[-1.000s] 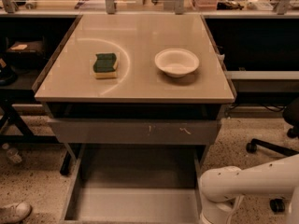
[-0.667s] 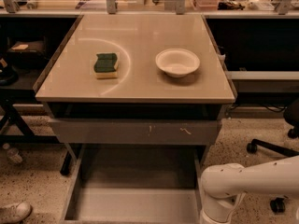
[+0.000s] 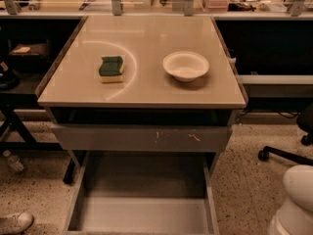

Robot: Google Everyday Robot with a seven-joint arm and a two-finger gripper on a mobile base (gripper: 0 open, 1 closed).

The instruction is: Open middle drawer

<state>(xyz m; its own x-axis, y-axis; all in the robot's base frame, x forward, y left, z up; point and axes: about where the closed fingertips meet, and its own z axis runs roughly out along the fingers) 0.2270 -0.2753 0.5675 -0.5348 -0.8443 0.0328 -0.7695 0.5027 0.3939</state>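
Observation:
The middle drawer (image 3: 142, 199) stands pulled far out towards me under the table, its grey inside showing; its front lies at the bottom edge of the view. Above it is the wider grey front with white scratch marks (image 3: 142, 138), shut. Only a white rounded part of my arm (image 3: 296, 199) shows at the lower right, to the right of the open drawer and apart from it. The gripper is out of view.
A green and yellow sponge (image 3: 111, 68) and a white bowl (image 3: 186, 65) lie on the beige tabletop (image 3: 146, 89). An office chair base (image 3: 286, 153) is on the floor at the right. A shoe (image 3: 14, 223) and a bottle (image 3: 12, 161) are at the left.
The white arm has drawn back to the right, so less of it shows. The drawers, sponge and bowl have not moved.

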